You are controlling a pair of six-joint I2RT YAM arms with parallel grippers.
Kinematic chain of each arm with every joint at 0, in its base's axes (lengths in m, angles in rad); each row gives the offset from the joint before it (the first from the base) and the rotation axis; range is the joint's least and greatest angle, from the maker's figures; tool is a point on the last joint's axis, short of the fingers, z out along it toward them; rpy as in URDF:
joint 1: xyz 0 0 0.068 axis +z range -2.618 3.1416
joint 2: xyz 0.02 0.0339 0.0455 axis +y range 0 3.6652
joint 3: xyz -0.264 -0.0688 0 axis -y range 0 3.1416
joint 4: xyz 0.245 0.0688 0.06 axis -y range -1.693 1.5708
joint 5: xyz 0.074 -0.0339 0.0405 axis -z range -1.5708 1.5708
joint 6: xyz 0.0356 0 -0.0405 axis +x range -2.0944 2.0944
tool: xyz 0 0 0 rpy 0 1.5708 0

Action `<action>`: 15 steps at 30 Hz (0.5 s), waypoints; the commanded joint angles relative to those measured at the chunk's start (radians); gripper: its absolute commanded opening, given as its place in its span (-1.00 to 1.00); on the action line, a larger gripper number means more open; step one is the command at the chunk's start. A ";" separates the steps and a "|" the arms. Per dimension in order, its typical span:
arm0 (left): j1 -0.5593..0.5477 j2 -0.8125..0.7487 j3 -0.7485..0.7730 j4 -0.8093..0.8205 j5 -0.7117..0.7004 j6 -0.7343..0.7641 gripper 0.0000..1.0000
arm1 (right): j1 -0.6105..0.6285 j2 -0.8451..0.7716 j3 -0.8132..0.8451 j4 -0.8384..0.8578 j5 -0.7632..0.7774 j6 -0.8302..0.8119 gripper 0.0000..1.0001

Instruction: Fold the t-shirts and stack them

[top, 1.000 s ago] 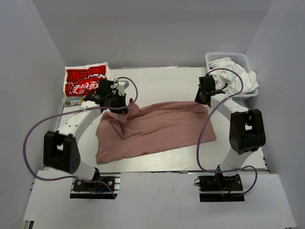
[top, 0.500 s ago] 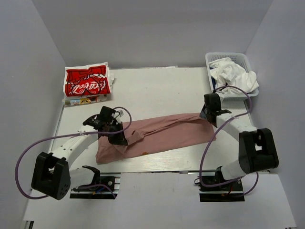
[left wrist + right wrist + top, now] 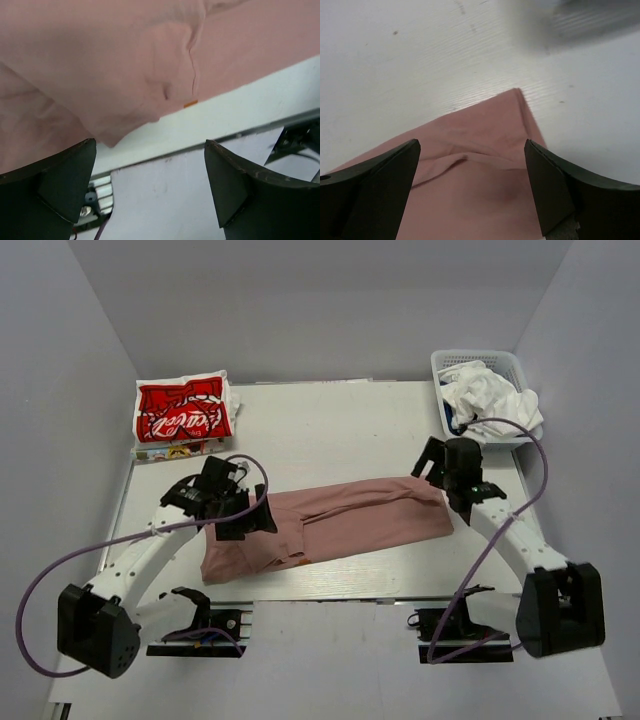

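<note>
**Pink tee lies as a long band, both grippers free above its ends**

At the far left corner of the bench the red t-shirt lies folded, white script upward, the start of the stack. Nearer, the left gripper hovers over the left end of the dusty pink t-shirt. Its jaws are spread wide and hold nothing, and the left wrist view shows the cloth lying loose under them, with the small orange print close to the near edge.

The pink tee stretches left to right across the middle of the bench, doubled lengthwise. Its left end is broader and rumpled, and a flap spills toward the near edge. At the right end, the right gripper stands just above the tee's far corner, jaws likewise apart and empty. The white mesh basket in the far right corner holds a crumpled white t-shirt.

The lengthwise fold looks done but untidy. The flap on the left probably wants tucking or flattening first, so both long edges run parallel. For the crosswise fold, each gripper should pinch both layers at a corner and carry one end over the other low and level. Lifting high would likely let the layers slide apart.
</note>
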 commanded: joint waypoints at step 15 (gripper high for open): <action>0.039 0.916 0.491 0.191 -0.225 -0.087 0.98 | 0.059 0.370 -0.053 0.055 -0.456 -0.039 0.81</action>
